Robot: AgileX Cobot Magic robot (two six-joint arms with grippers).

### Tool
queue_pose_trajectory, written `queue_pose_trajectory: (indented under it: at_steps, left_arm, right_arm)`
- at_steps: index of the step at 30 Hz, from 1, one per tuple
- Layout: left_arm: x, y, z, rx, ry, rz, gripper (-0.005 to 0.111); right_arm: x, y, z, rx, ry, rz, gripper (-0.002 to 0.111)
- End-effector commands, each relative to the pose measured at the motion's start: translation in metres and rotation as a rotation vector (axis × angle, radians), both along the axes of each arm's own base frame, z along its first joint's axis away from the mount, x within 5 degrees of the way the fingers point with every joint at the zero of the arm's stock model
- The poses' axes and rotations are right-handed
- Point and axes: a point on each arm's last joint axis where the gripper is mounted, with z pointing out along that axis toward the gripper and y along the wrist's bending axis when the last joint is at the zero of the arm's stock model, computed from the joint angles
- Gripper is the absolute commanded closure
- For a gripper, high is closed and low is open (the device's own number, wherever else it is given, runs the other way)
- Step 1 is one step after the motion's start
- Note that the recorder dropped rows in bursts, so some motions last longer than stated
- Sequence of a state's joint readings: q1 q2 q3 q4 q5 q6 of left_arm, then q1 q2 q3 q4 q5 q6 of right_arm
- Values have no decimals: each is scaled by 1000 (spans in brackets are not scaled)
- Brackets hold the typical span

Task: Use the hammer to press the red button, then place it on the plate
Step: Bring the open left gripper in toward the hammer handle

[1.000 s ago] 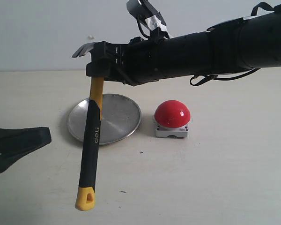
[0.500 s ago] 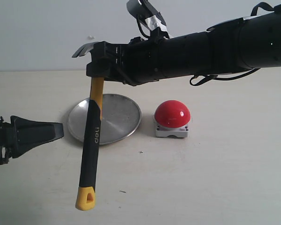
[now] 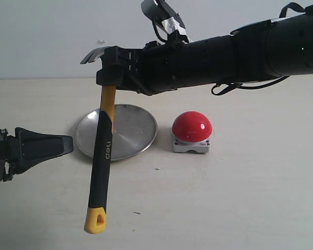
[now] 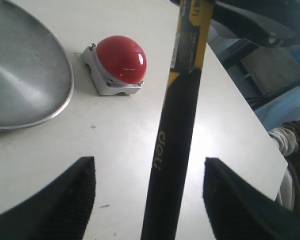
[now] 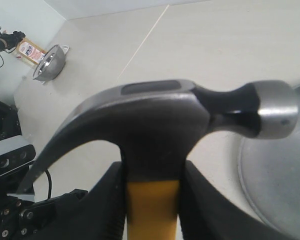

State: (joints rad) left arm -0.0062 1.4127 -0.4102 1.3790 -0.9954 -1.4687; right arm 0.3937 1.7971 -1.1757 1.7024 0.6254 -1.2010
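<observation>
Got the left end effector (image 3: 68,146) gaping wide and empty at 8 o'clock of the plate (image 3: 133,133). Hammer (image 3: 101,156) dangling above the plate's edge, clamped under its head by the right end effector (image 3: 115,73). Red button (image 3: 192,126) at 3 o'clock on the table (image 3: 250,198). No telling if pressed yet; placing not done.

Hammer (image 5: 160,120) between the jaws of the right gripper (image 5: 152,192), plate (image 5: 280,185) near its head.

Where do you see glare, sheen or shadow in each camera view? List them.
Exterior view: a small white glint on the red button, soft sheen on the plate, faint shadows beside both. Left wrist view: small glints on the button's dome. Right wrist view: the hammer looms close, its striking face shining bright.
</observation>
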Motion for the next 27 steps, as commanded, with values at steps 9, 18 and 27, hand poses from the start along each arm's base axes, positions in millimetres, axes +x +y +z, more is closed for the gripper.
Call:
queue_pose_trajectory:
  at_steps: [9, 18, 27]
  left_arm:
    - [1, -2, 2, -1, -14, -18, 45]
    - [0, -2, 2, 0, -17, -28, 45]
    - [-3, -4, 4, -19, -39, -69, 45]
  right_arm:
    - [0, 2, 13, 54, -18, 4, 108]
    - [1, 3, 9, 53, -9, 11, 108]
    - [4, 5, -3, 41, 17, 9, 108]
